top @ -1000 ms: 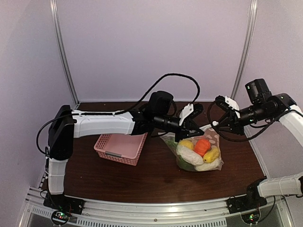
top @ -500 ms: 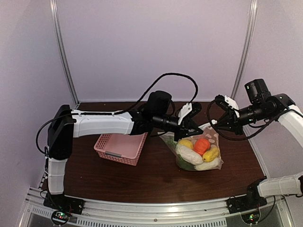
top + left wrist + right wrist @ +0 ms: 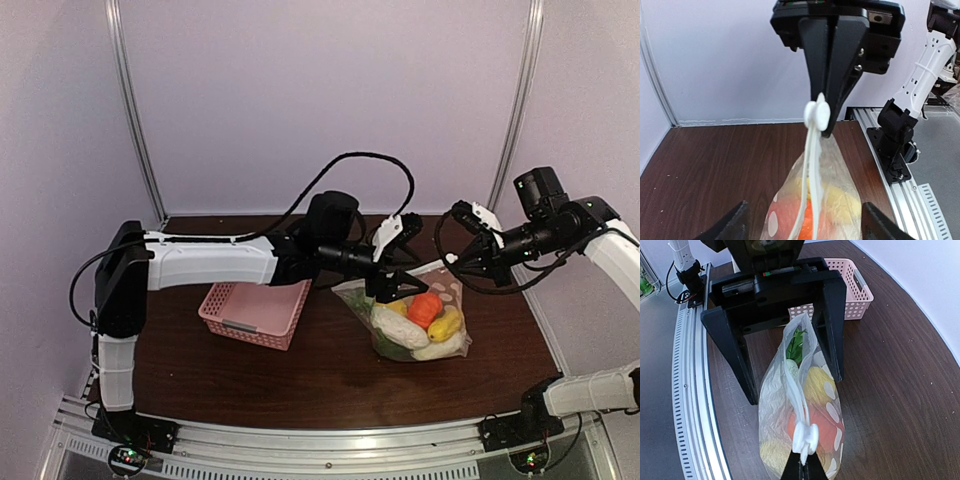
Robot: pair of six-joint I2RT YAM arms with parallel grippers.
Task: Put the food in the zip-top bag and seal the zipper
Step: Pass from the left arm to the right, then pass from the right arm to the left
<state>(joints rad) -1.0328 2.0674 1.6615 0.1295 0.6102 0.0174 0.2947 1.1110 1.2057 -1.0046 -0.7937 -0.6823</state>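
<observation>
The zip-top bag (image 3: 452,283) lies on the table with the food inside: an orange piece (image 3: 426,308), a yellow one (image 3: 446,325), a white one (image 3: 399,326) and something green. My right gripper (image 3: 451,262) is shut on the zipper (image 3: 798,390) just behind its white slider (image 3: 805,435), holding that end up. My left gripper (image 3: 405,258) stands open astride the bag's other end, its fingers (image 3: 832,335) on either side of the bag (image 3: 771,405) and apart from it. In the left wrist view the zipper (image 3: 810,165) runs up to the slider (image 3: 816,113) from between the open left gripper's (image 3: 804,212) fingers.
A pink lattice basket (image 3: 255,310) stands on the brown table left of the bag, under the left forearm. The aluminium rail (image 3: 687,390) runs along the table's near edge. White walls close in the back and sides.
My left gripper has opened and let go of the bag's end. The right gripper has closed fully on the zipper. Both arms have hardly shifted.
</observation>
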